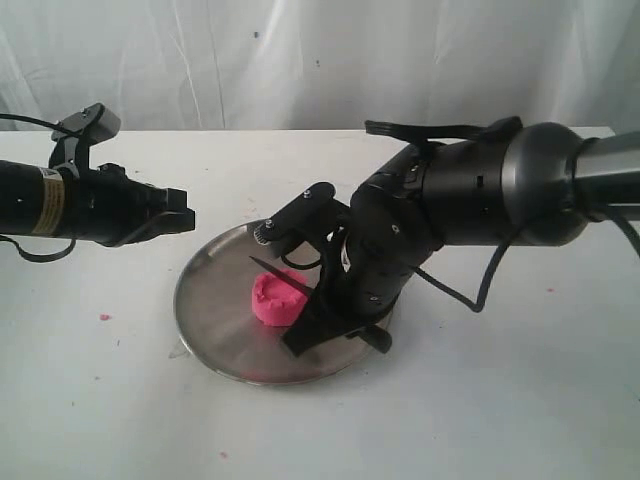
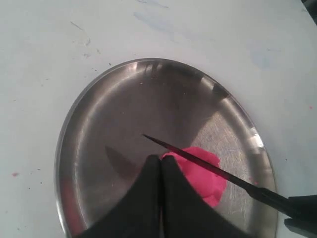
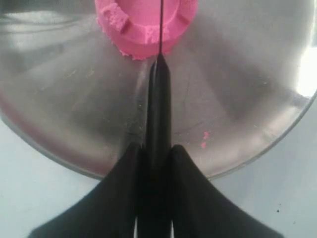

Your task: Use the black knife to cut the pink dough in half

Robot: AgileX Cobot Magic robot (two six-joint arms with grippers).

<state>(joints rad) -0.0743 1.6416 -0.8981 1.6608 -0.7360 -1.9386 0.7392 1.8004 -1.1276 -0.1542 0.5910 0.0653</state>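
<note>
The pink dough, a round puck with a dimpled top, lies on the steel plate. My right gripper is shut on the black knife by its handle. The thin blade slants over the middle of the dough, edge down; contact with the dough cannot be told. From the left wrist the blade crosses above the dough. My left gripper is shut and empty, hovering over the plate's left side, apart from the dough. In the exterior view the left gripper hangs above the plate's left rim.
The plate sits on a white table with a white curtain behind. Tiny pink crumbs lie on the plate and on the table. The bulky right arm reaches over the plate's right side.
</note>
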